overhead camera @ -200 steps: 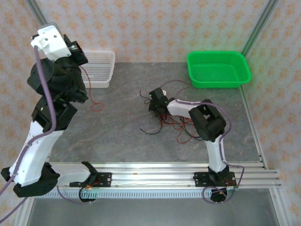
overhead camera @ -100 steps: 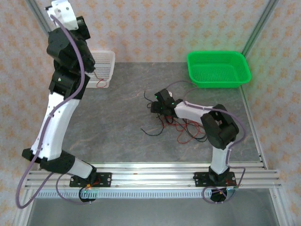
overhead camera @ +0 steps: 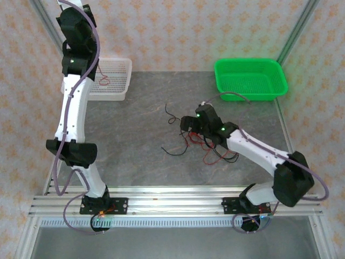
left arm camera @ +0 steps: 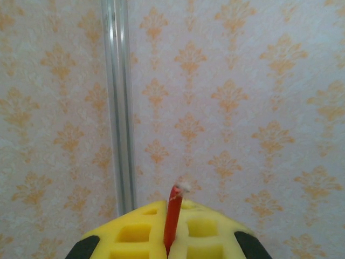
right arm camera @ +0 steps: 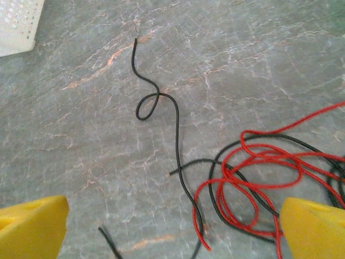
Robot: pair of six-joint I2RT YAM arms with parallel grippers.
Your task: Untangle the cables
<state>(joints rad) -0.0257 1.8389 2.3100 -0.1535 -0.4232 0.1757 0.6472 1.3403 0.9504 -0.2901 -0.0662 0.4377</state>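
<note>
The cables (overhead camera: 207,147) lie as a loose snarl of thin red and black strands on the grey table, right of centre. My right gripper (overhead camera: 188,124) hovers over the snarl's left edge, open, its yellow fingertips (right arm camera: 32,226) wide apart with nothing between them. Below it I see red loops (right arm camera: 253,178) and a curly black strand (right arm camera: 156,102). My left arm (overhead camera: 75,32) is reared up at the back left. Its gripper (left arm camera: 175,208) is shut on a red cable (left arm camera: 173,216), whose tip sticks up between the yellow pads. The rest of that cable dangles over the white basket (overhead camera: 102,81).
A white basket (overhead camera: 116,70) stands at the back left and a green basket (overhead camera: 250,81) at the back right. A frame post (left arm camera: 119,108) and the patterned wall are close ahead of the left gripper. A metal rail (overhead camera: 172,202) runs along the near edge.
My left arm has swung toward the back wall, carrying the red cable over the white basket. My right gripper has opened from shut, and its arm has risen.
</note>
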